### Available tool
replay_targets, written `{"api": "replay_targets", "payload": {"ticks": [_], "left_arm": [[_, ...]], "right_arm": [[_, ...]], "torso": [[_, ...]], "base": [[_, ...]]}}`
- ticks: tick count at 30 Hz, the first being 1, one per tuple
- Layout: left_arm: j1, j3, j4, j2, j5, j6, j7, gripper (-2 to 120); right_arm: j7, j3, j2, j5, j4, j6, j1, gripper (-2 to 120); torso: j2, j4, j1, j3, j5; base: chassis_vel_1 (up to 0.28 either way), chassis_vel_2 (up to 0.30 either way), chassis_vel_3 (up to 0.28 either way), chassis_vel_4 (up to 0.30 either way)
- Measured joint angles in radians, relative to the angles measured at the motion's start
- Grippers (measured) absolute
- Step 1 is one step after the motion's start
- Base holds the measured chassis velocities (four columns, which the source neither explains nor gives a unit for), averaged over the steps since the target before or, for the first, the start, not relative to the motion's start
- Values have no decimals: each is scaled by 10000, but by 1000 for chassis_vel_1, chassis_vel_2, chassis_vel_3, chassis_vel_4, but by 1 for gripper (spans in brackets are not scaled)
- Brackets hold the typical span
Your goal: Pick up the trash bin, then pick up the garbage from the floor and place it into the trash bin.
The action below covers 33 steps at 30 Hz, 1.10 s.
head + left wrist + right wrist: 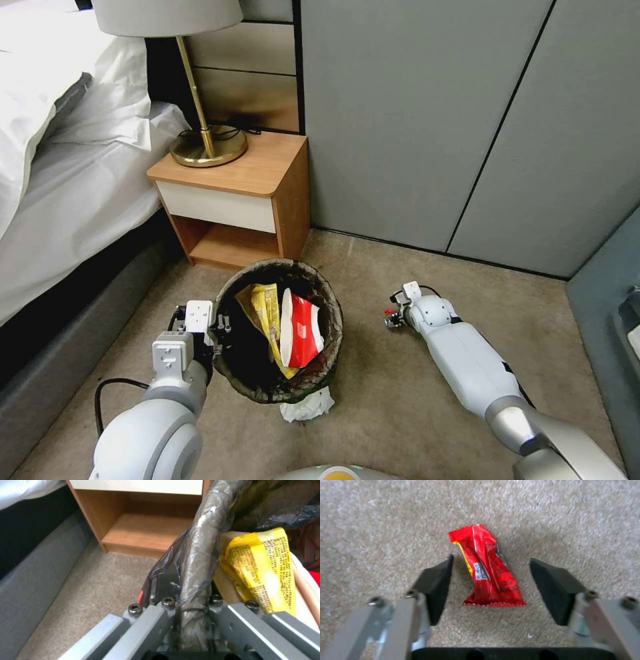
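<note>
Left end effector (193,620) grips trash bin (230,363) holding yellow wrapper (265,308)

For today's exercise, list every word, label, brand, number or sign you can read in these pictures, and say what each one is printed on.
No text can be read with certainty.
Yellow wrapper in the trash bin: dense dark print, too small to read.
Red wrapper on the carpet between the open right gripper's pads: a square code patch and blurred print, unreadable.
Red-and-white packet in the bin: faint marks, unreadable.
</note>
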Motion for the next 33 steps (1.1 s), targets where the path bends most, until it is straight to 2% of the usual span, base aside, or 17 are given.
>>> {"api": "replay_targets", "payload": {"ticks": [3,4,6,7,9,10,13,16,29,33], "left_arm": [[4,13,1,-18,1,0,0,0],[4,13,1,-18,1,0,0,0],[6,15,3,-20,5,0,0,0],[6,15,3,-20,5,0,0,0],[6,3,4,-18,7,-1,1,0],[6,3,4,-18,7,-1,1,0],[20,3,8,-32,13,-2,1,0],[17,4,8,-38,12,-2,2,0],[21,-3,34,-50,13,-3,2,0],[5,-11,37,-50,0,-1,2,0]], "right_arm": [[-35,-23,-26,45,78,-52,-5,40],[-35,-23,-26,45,78,-52,-5,40],[-45,-2,3,40,45,-53,-37,28],[-45,-2,3,40,45,-53,-37,28],[-60,32,35,7,0,-36,-87,18],[-60,32,35,7,0,-36,-87,18],[-89,74,62,-45,-43,-16,-104,4],[-109,85,62,-52,-61,-12,-102,0],[-217,189,112,-202,-243,105,-71,0],[-131,278,28,-126,220,113,-207,0]], "torso": [[0,0,0,0,0],[0,0,0,0,0],[0,0,0,0,0],[0,0,0,0,0],[0,0,-1,0,0],[0,0,-1,0,0],[0,1,0,0,0],[0,0,0,0,0],[0,1,0,0,0],[-1,0,0,0,3]], "base": [[0,0,0,0],[0,0,0,0],[0,0,0,0],[0,0,0,0],[0,0,0,0],[0,0,0,0],[0,0,0,0],[0,0,0,0],[0,0,0,0],[0,0,0,0]]}}
